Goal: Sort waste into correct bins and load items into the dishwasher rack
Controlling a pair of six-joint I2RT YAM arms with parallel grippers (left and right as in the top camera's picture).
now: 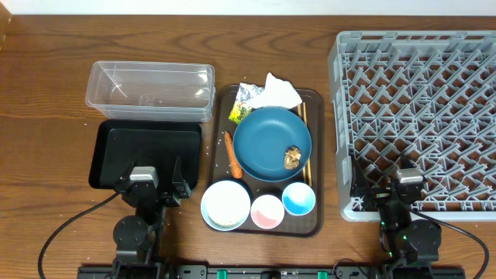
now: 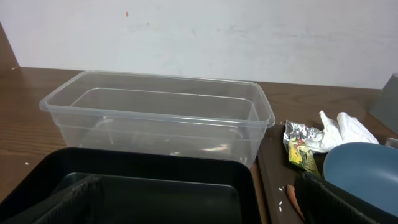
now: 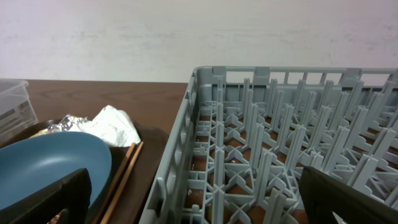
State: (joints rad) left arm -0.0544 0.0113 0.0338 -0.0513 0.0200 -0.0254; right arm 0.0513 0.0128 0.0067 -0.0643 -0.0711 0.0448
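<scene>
None of the sorting or loading looks done yet. The tub (image 1: 151, 89) at the far left and the black tray (image 1: 108, 159) just near of it are both empty, and the rack (image 1: 418, 108) on the right holds nothing in the part that shows.

All the things lie together on the brown tray (image 1: 314, 221) in the middle:
- The dish (image 1: 267, 139) is in its centre, with the food lump (image 1: 293, 156) on the dish's right side.
- The carrot (image 1: 232, 155) lies just left of the dish.
- The wrapper (image 1: 246, 101) and the tissue (image 1: 280, 91) are at the far edge.
- The chopsticks (image 1: 304, 116) lie along the right side, partly under the dish.
- The bowl (image 1: 225, 204), the pink cup (image 1: 267, 211) and the blue cup (image 1: 298, 198) stand in a row at the near edge.
- The rice grains are too small for me to be sure of them.

The left gripper (image 1: 153, 182) hangs over the near edge of the black tray. The right gripper (image 1: 385, 182) hangs over the near left corner of the rack. Both have the jaws spread wide and hold nothing.

So I judge that the whole work remains. The waste must go to the tub and the black tray, and then the dish, the bowl, the two cups and the chopsticks must go to the rack.
</scene>
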